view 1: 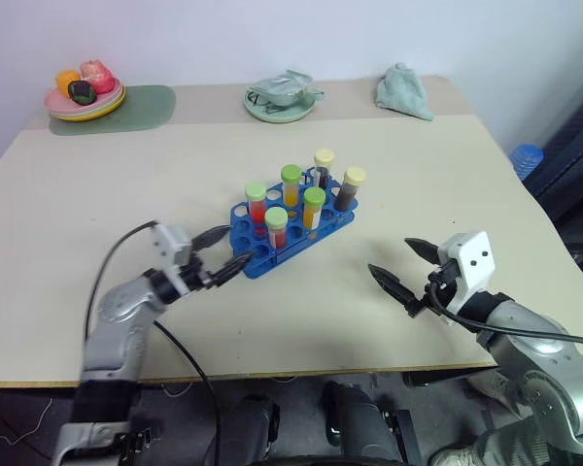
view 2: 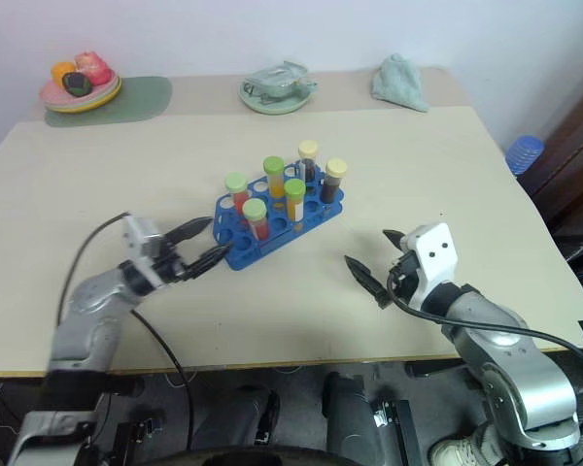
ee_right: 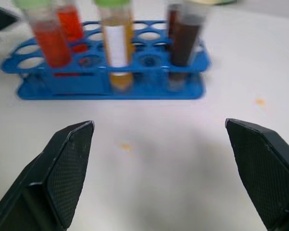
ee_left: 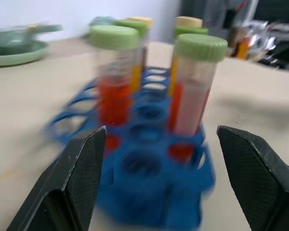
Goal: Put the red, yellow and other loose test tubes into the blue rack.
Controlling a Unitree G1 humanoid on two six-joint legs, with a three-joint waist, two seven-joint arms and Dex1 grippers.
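You've got the beige table [view 1: 389,175] spread out ahead, and near its middle stands the blue rack [view 1: 290,231] — six capped tubes upright in it. Two red tubes [view 1: 257,204] with green caps sit at the end nearest your left gripper [view 1: 221,254], two yellow ones [view 1: 291,184] behind them, two dark brown ones [view 1: 349,188] at the far end. Your left gripper hangs just beside that near end, jaws spread and empty. Your right gripper [view 1: 405,266] is well apart from the rack — also wide open, holding nothing.
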